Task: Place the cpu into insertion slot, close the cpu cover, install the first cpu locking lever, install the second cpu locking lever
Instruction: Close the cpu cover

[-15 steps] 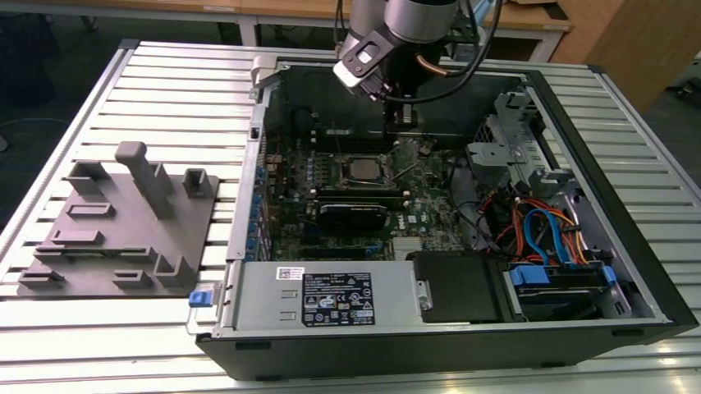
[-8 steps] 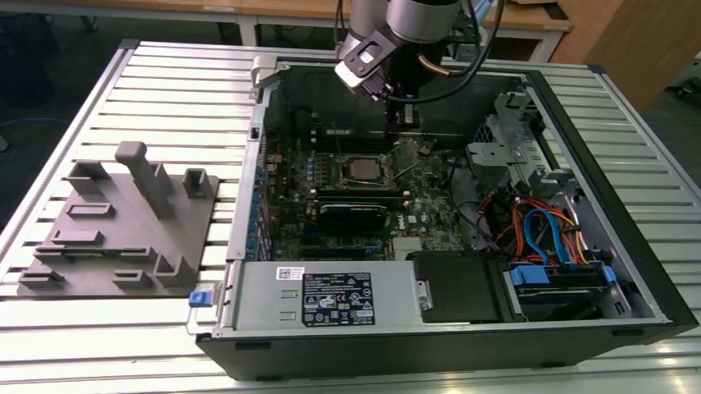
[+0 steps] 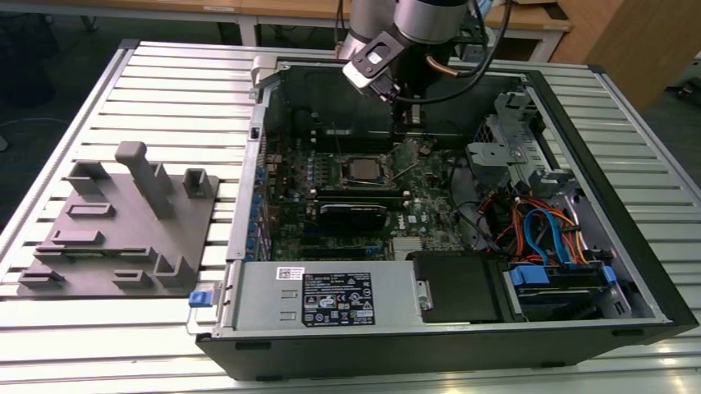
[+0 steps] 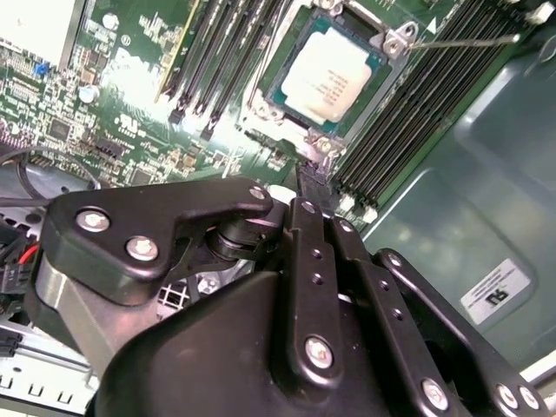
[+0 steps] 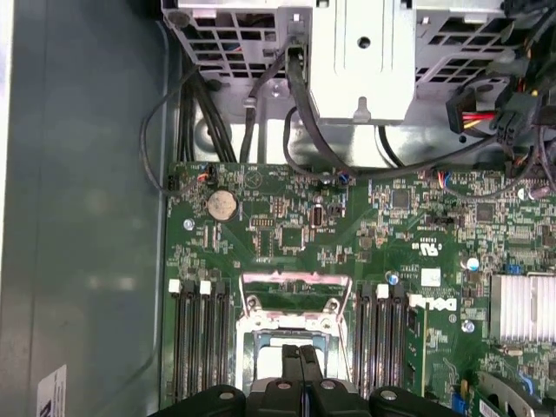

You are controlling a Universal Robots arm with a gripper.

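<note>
Silver-grey cpu [image 3: 362, 168] seated mid-frame in exterior view; gripper [image 4: 311, 174] pinched closed, empty, beside insertion slot [image 4: 323, 141]; locking lever [image 4: 460, 39] step probably current, needs fine hooking

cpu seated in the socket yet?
Yes, in the second wrist view the cpu lies flat inside the insertion slot.

I stand by a broad work table [image 3: 176, 90] with a top of pale metal ribs running side to side, which catch a soft, even light and shine whitest along the near edge. Beyond it stand light wooden desks [image 3: 537, 18]. A tall wooden panel [image 3: 629, 41] rises at the exterior view's right. The floor [image 3: 55, 57] is dark grey.
</note>
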